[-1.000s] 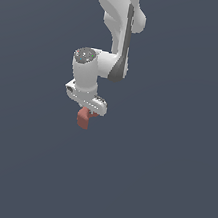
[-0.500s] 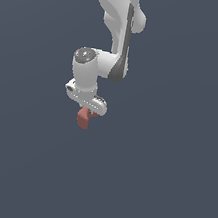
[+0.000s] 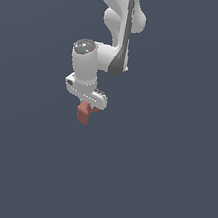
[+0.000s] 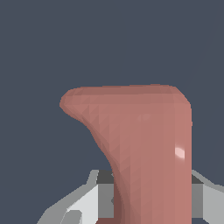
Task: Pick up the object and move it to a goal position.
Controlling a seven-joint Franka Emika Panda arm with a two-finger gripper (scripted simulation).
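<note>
While the exterior view gives me the whole arm (image 3: pixel 118 26) hanging down from the top of the picture, I see its white wrist section bent toward the exterior view's left and ending in the tool (image 3: pixel 88 104). The tool points downward, and the red block (image 3: pixel 84 113) sticks out directly beneath it. The block's upper end sits up between the tool's fingers, so I read the tool as pinching the red block, with most of the block hanging free below the white housing. Around it there is only a flat, dark blue-grey backdrop (image 3: pixel 171 168); I cannot tell from this view whether that is a desk surface or how far the block is from it, as no shadow or edge shows.

From the wrist view the red block (image 4: pixel 144 148) fills the middle of the picture. It is matte brick-red with a faceted surface and a small bright highlight on one side. Its shape is bent: a thick straight stem runs away from the camera, and at the far end it flares sideways into a blunt, rounded tip, giving an L-like outline. At the near end of the stem, pale grey and white parts of the tool (image 4: pixel 153 197) flank the block on both sides, with one finger (image 4: pixel 89 205) close against it.
</note>
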